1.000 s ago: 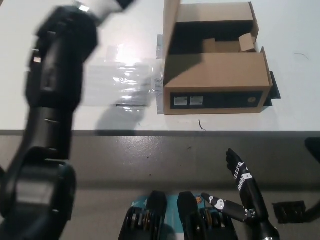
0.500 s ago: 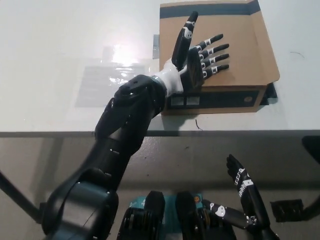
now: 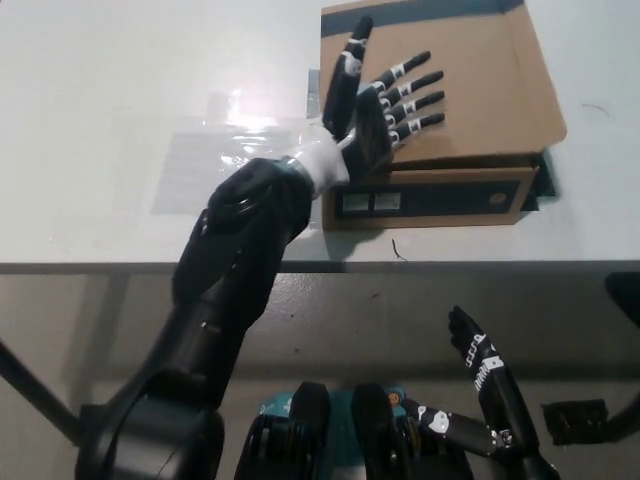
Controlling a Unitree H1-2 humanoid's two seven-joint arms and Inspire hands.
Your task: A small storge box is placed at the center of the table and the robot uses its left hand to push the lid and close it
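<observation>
You are looking down on a white counter [image 3: 120,120] that fills the upper half of the view; its near edge runs straight across, and below it lies a grey-brown floor [image 3: 400,320]. A bright glare sits on the counter left of centre, with a faint clear plastic sheet [image 3: 215,165] lying flat just beside it.

The small storage box [image 3: 450,150] of brown cardboard stands at the far centre-right of the counter. Its lid [image 3: 490,90] is folded down over the top, though the near right edge looks slightly raised above the front wall. A dark flap shows at the far rim and dark pieces stick out at the right side. On the black band along the near front wall you can see two pale labels at the left and a small round mark at the right; the writing on them is too small to read.

Your left hand [image 3: 378,100] is over the left part of the lid, palm up, spread flat with its fingers apart and pointing far and right. It grips nothing and is moving over the cardboard. Its dark arm comes in from the lower left.

Your right hand [image 3: 485,375] rests low at the near right, off the counter, fingers loosely extended and empty.
</observation>
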